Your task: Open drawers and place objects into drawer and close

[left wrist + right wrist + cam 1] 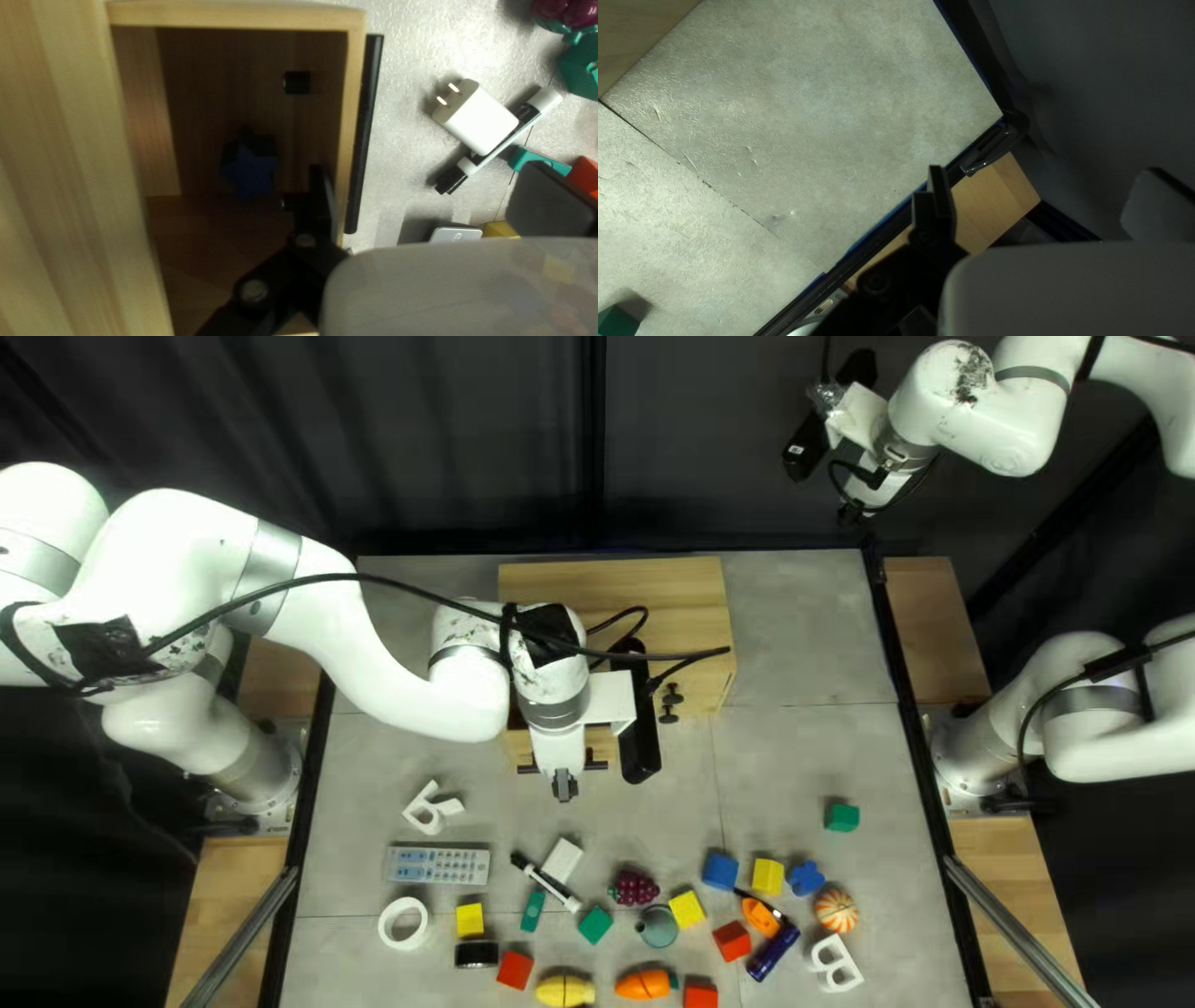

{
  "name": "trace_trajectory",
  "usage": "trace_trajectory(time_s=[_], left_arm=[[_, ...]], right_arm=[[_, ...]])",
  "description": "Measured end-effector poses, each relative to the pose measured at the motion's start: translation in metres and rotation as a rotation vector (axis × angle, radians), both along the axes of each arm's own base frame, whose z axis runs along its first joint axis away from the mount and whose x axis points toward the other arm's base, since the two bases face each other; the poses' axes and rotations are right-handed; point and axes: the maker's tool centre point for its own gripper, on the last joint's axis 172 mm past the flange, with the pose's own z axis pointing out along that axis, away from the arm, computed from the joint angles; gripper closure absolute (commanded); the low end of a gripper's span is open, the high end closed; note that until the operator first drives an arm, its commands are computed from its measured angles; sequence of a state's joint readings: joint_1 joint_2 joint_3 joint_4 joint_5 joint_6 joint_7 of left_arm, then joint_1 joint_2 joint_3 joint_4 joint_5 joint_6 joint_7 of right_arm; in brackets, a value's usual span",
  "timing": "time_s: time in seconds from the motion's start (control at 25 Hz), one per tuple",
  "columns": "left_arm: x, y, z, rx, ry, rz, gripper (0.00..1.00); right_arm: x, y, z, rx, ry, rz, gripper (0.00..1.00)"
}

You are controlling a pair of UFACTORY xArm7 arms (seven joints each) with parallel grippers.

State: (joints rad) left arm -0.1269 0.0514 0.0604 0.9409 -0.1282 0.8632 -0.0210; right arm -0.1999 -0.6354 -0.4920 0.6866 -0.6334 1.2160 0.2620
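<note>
A blue star (pixel 251 171) is seen inside the open drawer (pixel 354 62) of a wooden cabinet (pixel 685 591) at the far side, the drawer's front straddled by the parted fingers of the left gripper (pixel 564 787). The cabinet is partly blocked by the left arm (pixel 430 700); the right gripper (pixel 853 514) is held open, far right, with a remote (pixel 438 865), marker (pixel 548 882) and plug adapter (pixel 563 860) strewn nearer.

Open wooden drawer (pixel 354 99), blue star (pixel 252 173) inside
</note>
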Motion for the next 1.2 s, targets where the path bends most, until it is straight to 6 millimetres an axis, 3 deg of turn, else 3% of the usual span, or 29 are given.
trace_trajectory(time_s=[1.2], left_arm=[[0.001,-0.018,0.003,0.014,0.018,-0.028,0.0]], right_arm=[[0.0,0.0,0.0,0.0,0.0,0.0,0.0]])
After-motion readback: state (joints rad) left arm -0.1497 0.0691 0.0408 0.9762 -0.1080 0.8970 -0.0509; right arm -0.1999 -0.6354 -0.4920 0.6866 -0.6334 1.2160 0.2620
